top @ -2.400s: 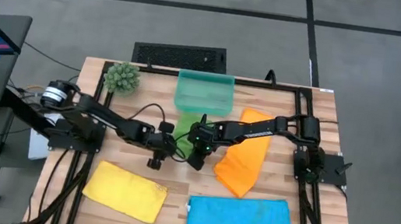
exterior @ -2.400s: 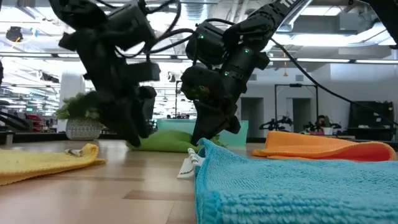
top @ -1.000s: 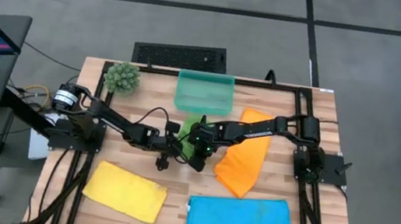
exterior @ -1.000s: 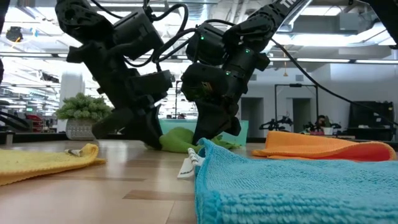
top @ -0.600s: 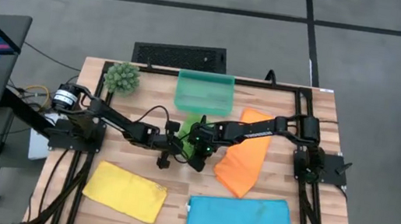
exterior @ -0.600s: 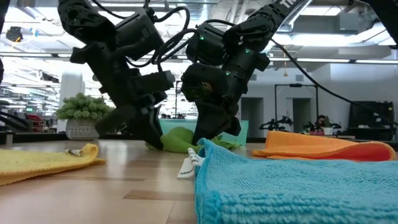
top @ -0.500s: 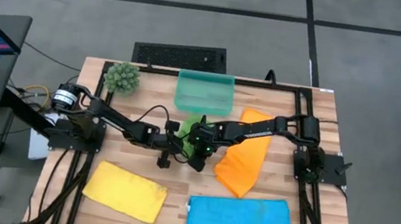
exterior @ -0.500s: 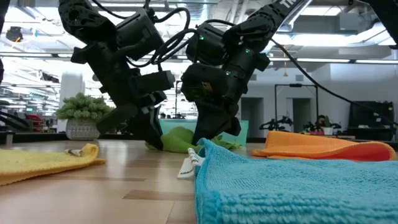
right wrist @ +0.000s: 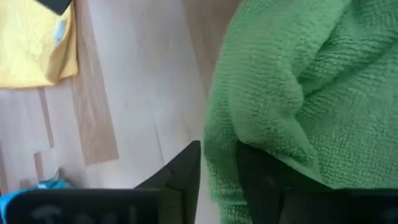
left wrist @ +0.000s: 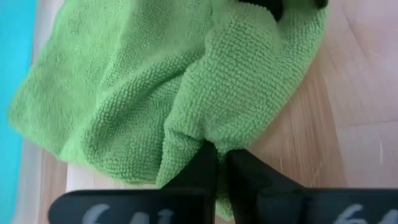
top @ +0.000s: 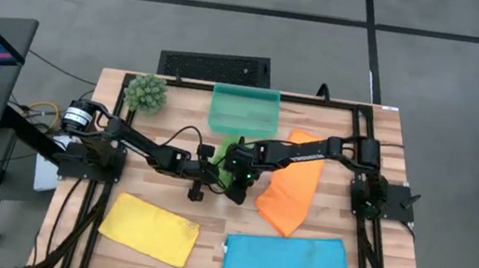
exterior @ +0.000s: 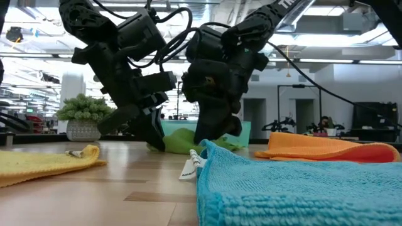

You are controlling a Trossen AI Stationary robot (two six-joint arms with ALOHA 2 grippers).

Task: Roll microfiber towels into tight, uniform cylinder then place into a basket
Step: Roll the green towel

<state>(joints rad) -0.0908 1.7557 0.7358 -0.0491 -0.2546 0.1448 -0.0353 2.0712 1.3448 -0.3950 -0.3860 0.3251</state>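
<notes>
The green towel lies bunched on the table's middle, just in front of the teal basket. My left gripper comes at it from the left and is shut on it. My right gripper comes from the right, slanting down, and stands open with the towel's near edge between its fingers. In the low view both grippers stand at the green towel, and their fingertips are hidden. The orange towel, yellow towel and blue towel lie flat on the table. My left gripper pinches a raised fold of the green towel between its two fingers, near the towel's edge, coming slanting down from the table's left. The rest of the towel lies slack on the table. My right gripper has cloth between its open fingers; whether they touch it I cannot tell.
A spiky green plant ball stands at the far left corner. The orange towel lies right of the grippers, the yellow and blue towels along the near edge. Bare wood shows between the yellow towel and the grippers.
My right gripper has tipped a little over the green towel while staying in place. My left gripper has come down and shut on the green towel, whose left part has bunched toward the right.
</notes>
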